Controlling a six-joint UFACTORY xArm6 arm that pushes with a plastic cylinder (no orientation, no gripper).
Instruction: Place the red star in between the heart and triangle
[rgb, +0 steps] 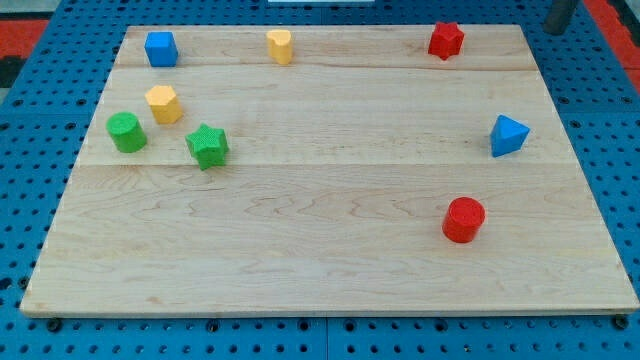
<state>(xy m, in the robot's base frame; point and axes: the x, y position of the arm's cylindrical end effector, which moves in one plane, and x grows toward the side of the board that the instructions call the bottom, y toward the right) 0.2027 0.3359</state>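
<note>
Only the rod (560, 15) shows at the view's top right, off the board (330, 240), right of the red star (446, 40); my tip is hidden.

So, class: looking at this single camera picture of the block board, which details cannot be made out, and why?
1. My tip: only a dark rod shows at the view's top right, cut off by the top edge; whether its end touches the board is unclear.
2. Yellow block at the view's top: too small to confirm it is the heart.
3. Hidden far sides of the red star and blue triangle: one view only.
</note>
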